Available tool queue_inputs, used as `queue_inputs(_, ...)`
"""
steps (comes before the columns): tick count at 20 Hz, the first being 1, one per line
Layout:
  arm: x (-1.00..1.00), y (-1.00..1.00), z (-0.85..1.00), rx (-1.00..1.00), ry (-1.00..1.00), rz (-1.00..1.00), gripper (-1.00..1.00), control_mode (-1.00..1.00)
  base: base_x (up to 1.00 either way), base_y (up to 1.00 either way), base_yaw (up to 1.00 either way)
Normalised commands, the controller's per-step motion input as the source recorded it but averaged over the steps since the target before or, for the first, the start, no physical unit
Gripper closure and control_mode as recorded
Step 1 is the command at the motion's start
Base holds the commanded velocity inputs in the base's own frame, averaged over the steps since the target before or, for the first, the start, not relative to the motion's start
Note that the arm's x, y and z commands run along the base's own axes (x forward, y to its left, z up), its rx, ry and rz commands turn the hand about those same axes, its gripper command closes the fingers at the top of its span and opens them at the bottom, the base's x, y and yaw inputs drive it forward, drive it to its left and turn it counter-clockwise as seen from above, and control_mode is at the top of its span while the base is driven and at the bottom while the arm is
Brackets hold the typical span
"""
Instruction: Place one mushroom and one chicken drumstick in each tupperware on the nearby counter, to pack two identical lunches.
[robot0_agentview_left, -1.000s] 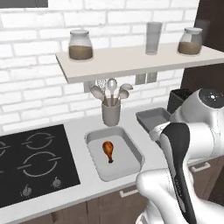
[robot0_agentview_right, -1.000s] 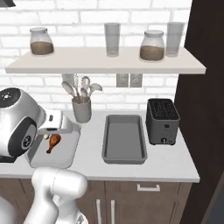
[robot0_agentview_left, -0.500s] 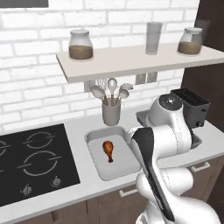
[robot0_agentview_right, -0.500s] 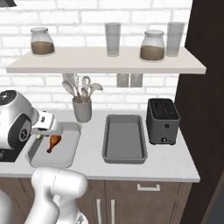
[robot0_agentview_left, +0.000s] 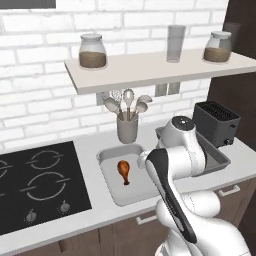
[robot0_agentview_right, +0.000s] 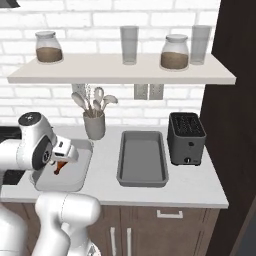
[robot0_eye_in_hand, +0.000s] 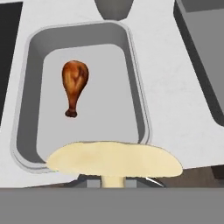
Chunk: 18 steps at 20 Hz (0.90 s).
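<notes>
In the hand view a beige mushroom (robot0_eye_in_hand: 113, 159) is held cap-up close to the camera, with my gripper (robot0_agentview_right: 61, 159) shut on its stem; the cap hides the fingertips. It hangs over the near rim of the light grey tupperware (robot0_eye_in_hand: 140, 96), which stands on the counter (robot0_eye_in_hand: 175, 109). One orange-brown chicken drumstick (robot0_eye_in_hand: 74, 85) lies in that tub (robot0_agentview_left: 107, 152), bone tip toward me, also seen from the left (robot0_agentview_left: 123, 171). The darker grey tupperware (robot0_agentview_right: 142, 157) stands to the right with nothing in it, and my arm partly hides it in the left base view (robot0_agentview_left: 220, 160).
A black toaster (robot0_agentview_right: 186, 137) stands right of the dark tub. A grey utensil holder (robot0_agentview_left: 127, 127) stands behind the light tub. The black stove (robot0_agentview_left: 35, 185) lies to its left. A wall shelf (robot0_agentview_right: 120, 70) with jars and glasses hangs above the counter.
My arm has shifted and now holds the mushroom at the near edge of the light grey tub. The drumstick has not moved.
</notes>
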Motion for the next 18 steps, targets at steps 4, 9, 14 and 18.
queue_inputs(4, 0.39, 0.00, -0.44, 0.00, 0.01, -0.02, 1.00, -1.00, 0.00, 0.00, 0.00)
queue_inputs(9, 0.37, 0.05, -0.45, 0.00, 0.01, 0.00, 1.00, -1.00, 0.00, 0.00, 0.00)
queue_inputs(14, 0.40, 0.27, -0.50, 0.00, 0.01, 0.00, 1.00, -1.00, 0.00, 0.00, 0.00)
queue_inputs(18, 0.48, 0.36, -0.46, 0.00, 0.00, 0.00, 1.00, -1.00, 0.00, 0.00, 0.00)
